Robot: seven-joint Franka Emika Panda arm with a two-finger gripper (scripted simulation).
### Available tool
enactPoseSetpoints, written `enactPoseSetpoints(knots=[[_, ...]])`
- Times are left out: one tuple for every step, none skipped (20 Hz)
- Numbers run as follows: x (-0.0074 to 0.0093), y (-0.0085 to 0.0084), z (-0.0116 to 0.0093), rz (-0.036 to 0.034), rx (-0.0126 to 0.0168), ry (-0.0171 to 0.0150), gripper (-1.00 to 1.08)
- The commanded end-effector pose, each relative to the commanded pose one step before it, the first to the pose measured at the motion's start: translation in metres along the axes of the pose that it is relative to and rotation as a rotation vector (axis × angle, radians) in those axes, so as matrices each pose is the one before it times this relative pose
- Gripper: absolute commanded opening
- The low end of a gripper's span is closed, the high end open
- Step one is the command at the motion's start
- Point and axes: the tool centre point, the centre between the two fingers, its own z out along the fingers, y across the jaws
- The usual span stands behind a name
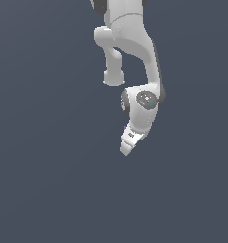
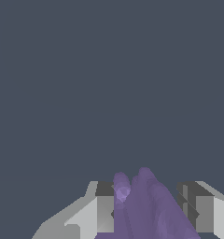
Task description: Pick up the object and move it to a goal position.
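Observation:
The object point(image 2: 141, 207) is a light-purple lumpy piece that fills the gap between the two fingers in the wrist view. My white gripper point(image 2: 146, 193) is shut on it, with one finger point(image 2: 103, 210) against one side and the other finger point(image 2: 198, 212) against the other. In the exterior view the gripper point(image 1: 127, 146) hangs below the arm near the middle of the picture. There only a tiny purple speck of the object point(image 1: 124, 128) shows at the hand's edge, and the hand hides the rest.
The white arm point(image 1: 135, 42) comes down from the top of the exterior view. Everything around it is a plain dark grey-blue surface with no other objects, edges or goal marker in view.

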Motion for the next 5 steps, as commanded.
enactPoseSetpoints(knots=[[0.00662, -0.00088, 0.00199, -0.00211, 0.00162, 0.00009, -1.0], [0.00126, 0.00021, 0.00021, 0.0, 0.0, 0.0, -1.0], [0.00089, 0.00016, 0.00015, 0.0, 0.0, 0.0, -1.0], [0.00053, 0.0001, 0.00009, 0.0, 0.0, 0.0, -1.0], [0.00018, 0.00003, 0.00003, 0.0, 0.0, 0.0, -1.0]])
